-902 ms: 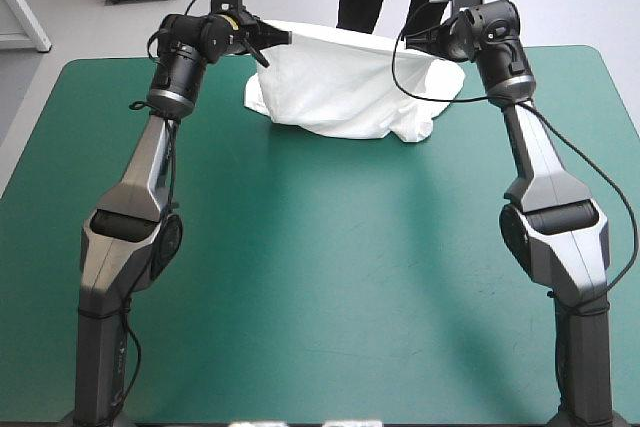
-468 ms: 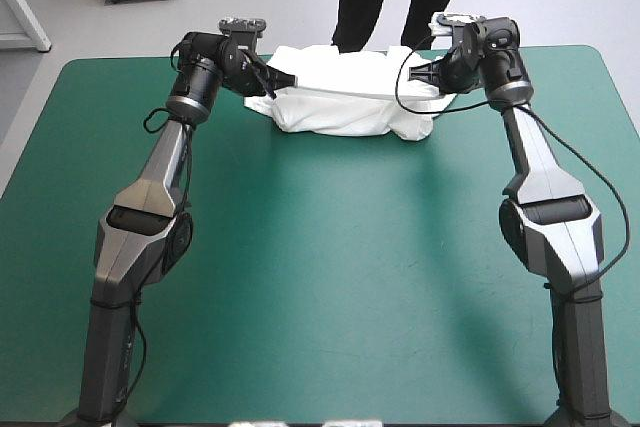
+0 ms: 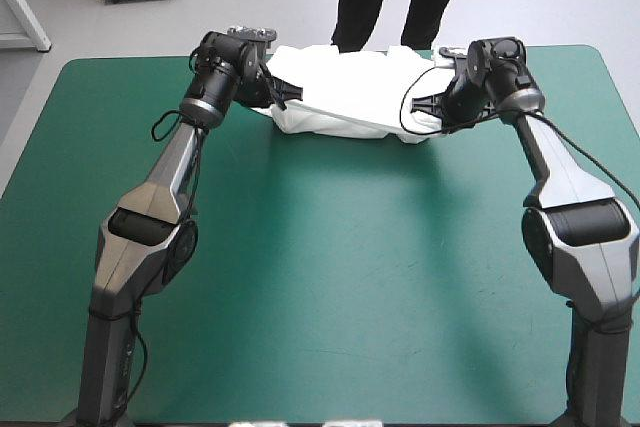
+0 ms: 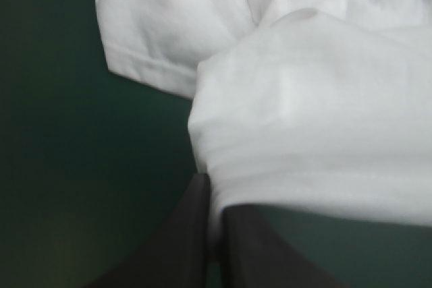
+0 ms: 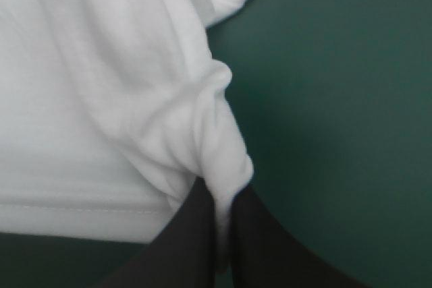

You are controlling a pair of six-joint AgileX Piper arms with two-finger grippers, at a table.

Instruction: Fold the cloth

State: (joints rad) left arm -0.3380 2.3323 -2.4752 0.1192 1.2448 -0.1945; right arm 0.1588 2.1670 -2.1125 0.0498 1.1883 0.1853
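White T-shirt (image 3: 340, 97): bunched near the far edge of the table (image 3: 320, 277), held at both ends.
Left gripper (image 3: 275, 99): pinched onto a hem.
Right gripper (image 3: 432, 112): clamping a gathered corner.
Risk: these thin bites may slip if the arms pull apart.

No writing, label, brand, number or sign can be read in any view (the T-shirt (image 3: 345, 87) and the teal-green cover (image 3: 330, 277) show plain surfaces).
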